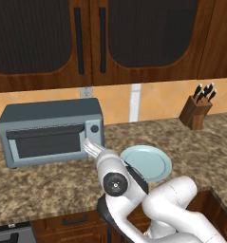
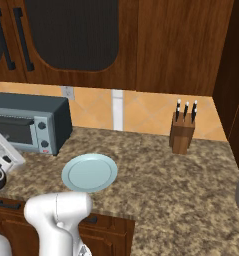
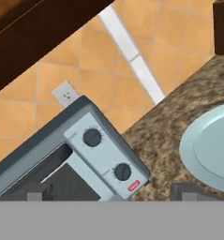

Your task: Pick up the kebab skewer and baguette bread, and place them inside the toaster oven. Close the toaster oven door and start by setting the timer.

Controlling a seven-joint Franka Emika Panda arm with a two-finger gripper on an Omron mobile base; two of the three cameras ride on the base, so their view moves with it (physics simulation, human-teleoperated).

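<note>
The grey-blue toaster oven [image 1: 51, 130] stands on the counter at the left, against the tiled wall. Its toaster oven door [image 1: 46, 144] stands upright and shut, with the bar handle along its top. My gripper [image 1: 90, 147] hovers just in front of the oven's right-hand knob panel, its fingers spread open with nothing between them. In the hand view the two fingertips [image 3: 38, 192] rise far apart below the panel's two round knobs [image 3: 92, 137] and a small red button [image 3: 133, 185]. The kebab skewer and the baguette bread are out of view.
A pale blue plate [image 1: 146, 162] lies bare on the speckled counter to the right of the oven, close to the arm. A wooden knife block [image 1: 196, 111] stands at the back right. Dark wood cabinets hang overhead. A wall outlet [image 3: 65, 93] sits behind the oven.
</note>
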